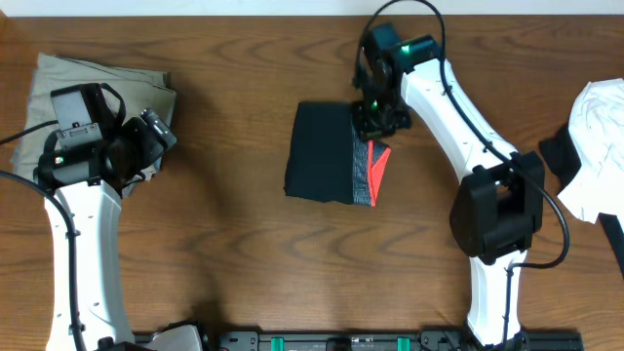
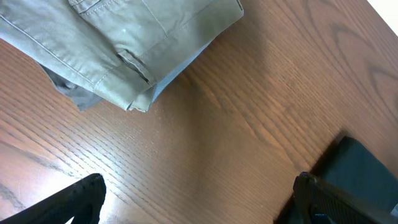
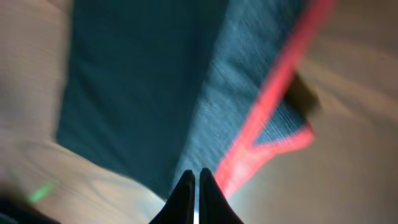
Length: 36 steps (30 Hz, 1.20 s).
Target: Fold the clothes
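Right gripper (image 3: 193, 177) is closed, tips together, over the waistband edge of the folded leggings (image 3: 137, 81). Left gripper (image 2: 196, 199) stands wide open; khaki trousers (image 2: 124, 43) lie just ahead.

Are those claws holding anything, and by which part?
Left gripper: open, empty. Right gripper: shut at the waistband end of the black leggings; no fabric is pinched.

khaki trousers (image 1: 88, 70): folded, far left of table (image 1: 234, 244) | white garment (image 1: 604, 127): right edge, seemingly crumpled

Black leggings (image 1: 320, 151) w/ red-grey waistband (image 1: 370, 174) — khaki trousers (image 1: 68, 83) — white garment (image 1: 603, 136).
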### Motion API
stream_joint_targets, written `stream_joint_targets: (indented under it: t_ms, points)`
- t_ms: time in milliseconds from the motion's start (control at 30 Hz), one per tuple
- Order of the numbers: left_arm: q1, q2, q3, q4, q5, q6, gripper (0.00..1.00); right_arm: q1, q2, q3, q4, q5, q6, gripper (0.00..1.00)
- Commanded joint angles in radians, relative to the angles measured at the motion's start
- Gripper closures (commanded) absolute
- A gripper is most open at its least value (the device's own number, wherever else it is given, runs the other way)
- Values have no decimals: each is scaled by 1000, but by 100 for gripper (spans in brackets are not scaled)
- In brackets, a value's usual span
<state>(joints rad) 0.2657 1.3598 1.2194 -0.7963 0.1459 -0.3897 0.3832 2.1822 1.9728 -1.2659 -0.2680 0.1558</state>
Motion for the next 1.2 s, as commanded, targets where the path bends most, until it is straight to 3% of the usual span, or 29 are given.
stream_joint_targets:
  t_ms: [0, 233, 500, 700, 833, 967, 1033, 1167]
  points:
    - [4, 6, -8, 0, -8, -5, 2, 17, -4, -34, 71, -137, -23, 98]
    - [4, 6, -8, 0, -8, -5, 2, 15, 24, -169, 209, -174, -23, 99]
    - [3, 7, -8, -7, 3, -5, 2, -36, 27, -236, 332, 59, -18, 98]
    - [2, 28, -8, -11, 73, 14, 2, -53, 21, -167, 334, 51, -45, 99]
    - [-13, 74, -8, 1, 176, 81, 2, -53, 14, -29, 224, 112, -44, 91]
    - [-54, 148, -8, 23, 331, 195, 2, -56, 13, 139, 61, 145, -45, 66]
    - [-80, 192, -8, 40, 395, 239, 2, -57, 13, 199, -5, 129, -45, 41]
    - [-130, 293, -8, 98, 417, 248, 2, -57, 12, 254, -80, 75, -44, 14]
